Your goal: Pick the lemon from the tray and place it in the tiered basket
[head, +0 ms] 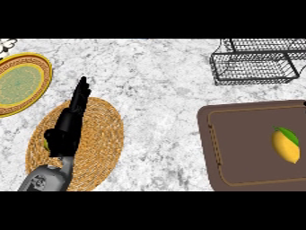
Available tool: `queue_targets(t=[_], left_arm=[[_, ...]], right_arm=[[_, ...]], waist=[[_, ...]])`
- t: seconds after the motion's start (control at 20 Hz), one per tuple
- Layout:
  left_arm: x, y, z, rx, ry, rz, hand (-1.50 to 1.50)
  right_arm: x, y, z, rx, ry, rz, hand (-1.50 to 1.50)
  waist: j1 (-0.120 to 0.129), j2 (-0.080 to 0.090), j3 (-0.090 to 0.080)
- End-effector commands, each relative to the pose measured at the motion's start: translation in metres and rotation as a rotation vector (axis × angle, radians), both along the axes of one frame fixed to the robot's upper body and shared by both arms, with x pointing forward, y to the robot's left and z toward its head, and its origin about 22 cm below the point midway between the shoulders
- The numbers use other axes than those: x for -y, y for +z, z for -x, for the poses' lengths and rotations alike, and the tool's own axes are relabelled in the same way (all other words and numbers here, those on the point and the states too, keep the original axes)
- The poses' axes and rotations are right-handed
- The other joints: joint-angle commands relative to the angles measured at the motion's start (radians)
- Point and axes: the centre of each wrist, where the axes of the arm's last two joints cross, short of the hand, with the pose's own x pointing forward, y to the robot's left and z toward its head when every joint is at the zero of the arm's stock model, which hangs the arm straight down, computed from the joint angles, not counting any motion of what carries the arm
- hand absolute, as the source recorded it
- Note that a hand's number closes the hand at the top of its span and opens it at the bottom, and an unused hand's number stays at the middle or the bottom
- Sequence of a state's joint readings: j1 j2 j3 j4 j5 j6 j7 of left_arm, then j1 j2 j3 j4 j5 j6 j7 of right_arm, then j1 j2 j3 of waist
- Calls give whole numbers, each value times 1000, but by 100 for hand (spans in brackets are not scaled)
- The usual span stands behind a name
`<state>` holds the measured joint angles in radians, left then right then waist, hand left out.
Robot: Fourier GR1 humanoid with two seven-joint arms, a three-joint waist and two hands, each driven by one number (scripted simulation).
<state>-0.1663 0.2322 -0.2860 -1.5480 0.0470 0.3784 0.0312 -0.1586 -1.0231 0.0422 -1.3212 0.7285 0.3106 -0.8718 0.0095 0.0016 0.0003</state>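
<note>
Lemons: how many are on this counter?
1. The lemon lies on the brown tray at the right. A yellow-green sliver peeks from under the left hand on the woven mat; what it is I cannot tell.

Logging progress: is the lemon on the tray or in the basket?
On the tray: the lemon lies on the brown tray, apart from the wire basket beyond it.

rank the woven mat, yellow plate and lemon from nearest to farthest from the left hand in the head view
1. woven mat, right under the left hand
2. yellow plate, to the hand's upper left
3. lemon, far right on the tray
</note>
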Motion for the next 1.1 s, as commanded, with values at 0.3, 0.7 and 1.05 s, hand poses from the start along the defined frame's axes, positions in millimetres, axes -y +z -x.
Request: queue_targets(t=[0.3, 0.7, 1.05], left_arm=[[0, 3, -4, 11, 18, -2, 0], [-2, -11, -5, -20, 8, 2, 0], [8, 15, -24, 3, 15, -8, 0]], right_arm=[[-8, -15, -10, -93, 74, -58, -150], [-17, -33, -10, -133, 79, -10, -150], [-33, -37, -11, -133, 59, 11, -150]], waist=[[-6, -2, 0], [-6, 0, 0], [-12, -2, -1]])
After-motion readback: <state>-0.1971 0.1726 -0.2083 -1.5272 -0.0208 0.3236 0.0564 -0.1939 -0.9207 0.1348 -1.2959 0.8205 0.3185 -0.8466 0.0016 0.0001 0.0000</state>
